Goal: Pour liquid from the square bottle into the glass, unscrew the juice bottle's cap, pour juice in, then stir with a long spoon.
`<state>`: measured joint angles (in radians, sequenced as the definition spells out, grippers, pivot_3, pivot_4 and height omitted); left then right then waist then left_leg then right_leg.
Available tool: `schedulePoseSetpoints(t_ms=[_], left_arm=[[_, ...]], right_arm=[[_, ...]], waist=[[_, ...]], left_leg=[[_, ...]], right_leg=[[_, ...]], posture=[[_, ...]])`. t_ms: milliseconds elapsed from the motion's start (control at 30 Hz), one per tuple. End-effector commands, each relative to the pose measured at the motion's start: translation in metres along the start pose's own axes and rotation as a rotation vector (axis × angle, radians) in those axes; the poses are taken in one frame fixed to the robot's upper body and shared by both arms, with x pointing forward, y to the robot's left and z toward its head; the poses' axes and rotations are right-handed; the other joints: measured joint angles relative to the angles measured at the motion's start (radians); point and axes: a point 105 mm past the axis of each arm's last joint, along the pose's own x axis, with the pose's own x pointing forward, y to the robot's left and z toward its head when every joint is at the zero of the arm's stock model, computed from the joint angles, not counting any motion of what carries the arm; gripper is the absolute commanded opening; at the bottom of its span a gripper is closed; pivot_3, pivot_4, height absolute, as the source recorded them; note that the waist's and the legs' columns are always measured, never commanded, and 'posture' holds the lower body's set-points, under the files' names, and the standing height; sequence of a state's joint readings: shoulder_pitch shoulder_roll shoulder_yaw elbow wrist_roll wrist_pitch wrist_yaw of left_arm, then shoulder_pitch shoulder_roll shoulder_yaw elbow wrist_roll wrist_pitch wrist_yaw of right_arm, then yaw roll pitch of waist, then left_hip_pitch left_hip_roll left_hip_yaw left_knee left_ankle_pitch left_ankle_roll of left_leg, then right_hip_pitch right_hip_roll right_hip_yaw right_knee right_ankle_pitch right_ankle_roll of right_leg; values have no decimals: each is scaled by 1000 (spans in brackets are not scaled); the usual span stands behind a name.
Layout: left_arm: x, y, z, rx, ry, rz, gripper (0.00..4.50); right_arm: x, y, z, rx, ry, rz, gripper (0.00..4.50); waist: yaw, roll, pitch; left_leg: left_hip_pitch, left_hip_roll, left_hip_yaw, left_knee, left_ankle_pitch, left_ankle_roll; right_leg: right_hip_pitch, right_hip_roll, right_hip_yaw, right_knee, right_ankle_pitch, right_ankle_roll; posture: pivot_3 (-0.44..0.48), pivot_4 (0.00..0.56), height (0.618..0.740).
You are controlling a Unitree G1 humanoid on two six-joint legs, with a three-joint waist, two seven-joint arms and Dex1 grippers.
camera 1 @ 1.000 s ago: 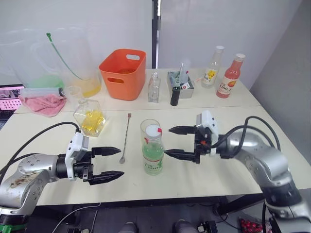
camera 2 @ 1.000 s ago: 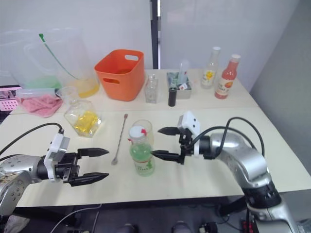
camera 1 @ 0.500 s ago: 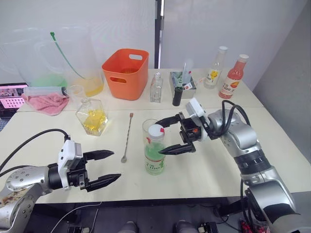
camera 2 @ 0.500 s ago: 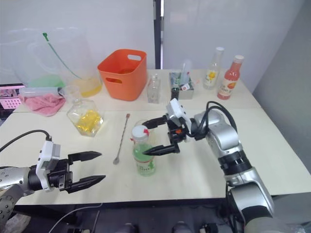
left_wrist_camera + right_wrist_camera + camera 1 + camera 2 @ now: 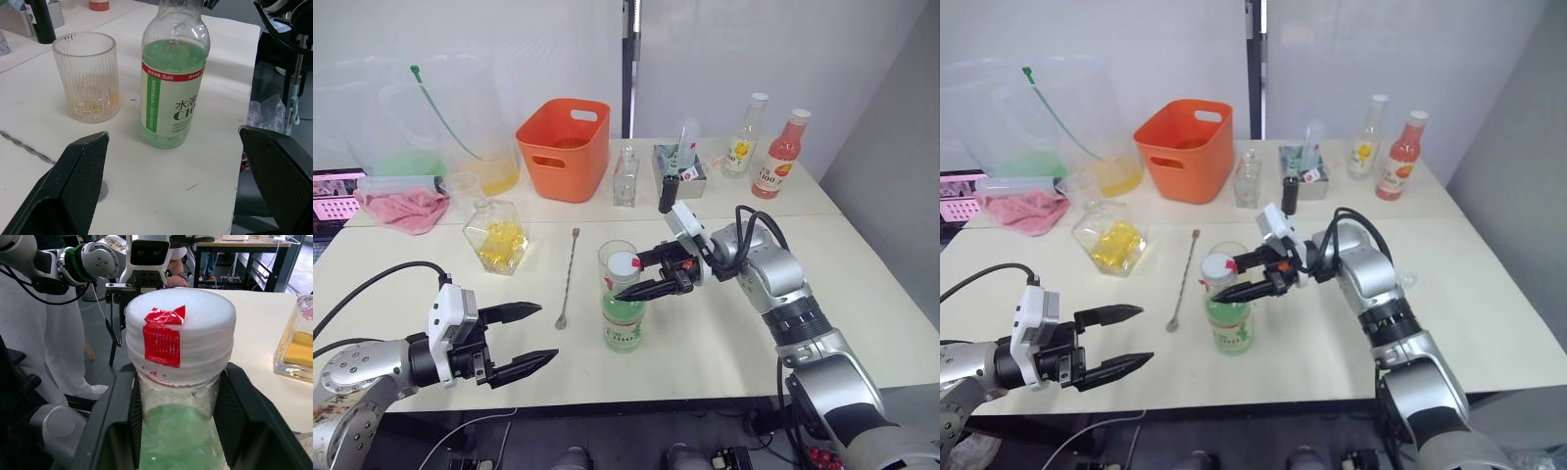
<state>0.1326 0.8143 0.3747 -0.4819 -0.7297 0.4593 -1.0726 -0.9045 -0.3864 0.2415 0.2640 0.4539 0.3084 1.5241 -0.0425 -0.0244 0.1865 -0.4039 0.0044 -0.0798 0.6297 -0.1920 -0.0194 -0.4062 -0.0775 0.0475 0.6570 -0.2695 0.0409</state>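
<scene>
The juice bottle (image 5: 623, 313) is stood upright near the front middle of the worktop (image 5: 724, 343), with the juice bottle's cap (image 5: 624, 262) seated on its neck. The right claw (image 5: 639, 275) is brought level with the bottle's neck, one finger to each side just under the cap; in the right wrist view the fingers (image 5: 110, 431) are seen flanking the neck beneath the white cap, which bears a red mark. Whether the neck is actually pressed cannot be told, though the claw is being closed around it.

The glass (image 5: 88, 76) is placed just behind the bottle, and a thin film of yellow liquid is seen at its bottom. The long spoon (image 5: 567, 276) is laid flat on the worktop to the robot's left of the glass. The square bottle (image 5: 496, 236), with yellow contents, is stood farther left and back, apart from the spoon.

The left claw (image 5: 529, 336) is held low over the worktop's front left, released and empty, its fingers spread wide and pointed toward the bottle, well apart from it.
</scene>
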Motion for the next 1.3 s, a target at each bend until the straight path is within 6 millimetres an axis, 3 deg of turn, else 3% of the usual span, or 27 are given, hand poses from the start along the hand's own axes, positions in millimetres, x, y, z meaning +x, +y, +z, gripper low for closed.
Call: schedulePoseSetpoints(t_ms=[33, 200, 367, 633, 800, 1233, 1300], left_arm=[[2, -2, 6, 44, -13, -18, 4500], [3, 2, 11, 58, -43, -17, 4500], [6, 9, 11, 49, -66, -26, 4500], [18, 16, 13, 54, -73, -87, 4500], [19, 19, 15, 58, -61, -122, 4500], [17, 19, 18, 53, -48, -166, 4500], [16, 14, 21, 38, -65, -195, 4500]], right_arm=[[0, 2, 5, -45, -3, 3, 1447], [-3, 8, 17, -53, -42, -69, 1447], [-4, 4, 30, -1, -54, -347, 1447], [11, 21, 32, 46, -59, -499, 1447], [20, 27, 32, 73, -109, -544, 1447], [25, 40, 4, 62, -26, -475, 1447], [24, 39, 5, 70, -25, -459, 2496]], waist=[[0, 0, 0], [0, 0, 0], [2, 0, 0], [0, 0, 0], [-1, 0, 0], [-1, 0, 0], [-1, 0, 0]], left_leg=[[0, 0, 0, 0, 0, 0], [0, 0, 0, 0, 0, 0], [-1, 0, 0, 0, 0, 0], [-2, 0, 0, 0, 0, 0], [-2, 0, 0, 0, 0, 0], [-2, 0, 0, 0, 0, 0], [-2, 0, 0, 0, 0, 0]], right_leg=[[0, 0, 0, 0, 0, 0], [0, 0, 0, 0, 0, 0], [-1, 0, 0, 1, 0, 0], [-2, 0, 0, 1, 0, 0], [-3, 0, 0, 1, 0, 0], [-2, 0, 0, 1, 0, 0], [-1, 0, 0, 1, 0, 0]], posture=[[0, 150, 740], [0, 150, 740], [0, 150, 740], [0, 150, 740], [0, 150, 740], [0, 150, 740], [0, 150, 740]])
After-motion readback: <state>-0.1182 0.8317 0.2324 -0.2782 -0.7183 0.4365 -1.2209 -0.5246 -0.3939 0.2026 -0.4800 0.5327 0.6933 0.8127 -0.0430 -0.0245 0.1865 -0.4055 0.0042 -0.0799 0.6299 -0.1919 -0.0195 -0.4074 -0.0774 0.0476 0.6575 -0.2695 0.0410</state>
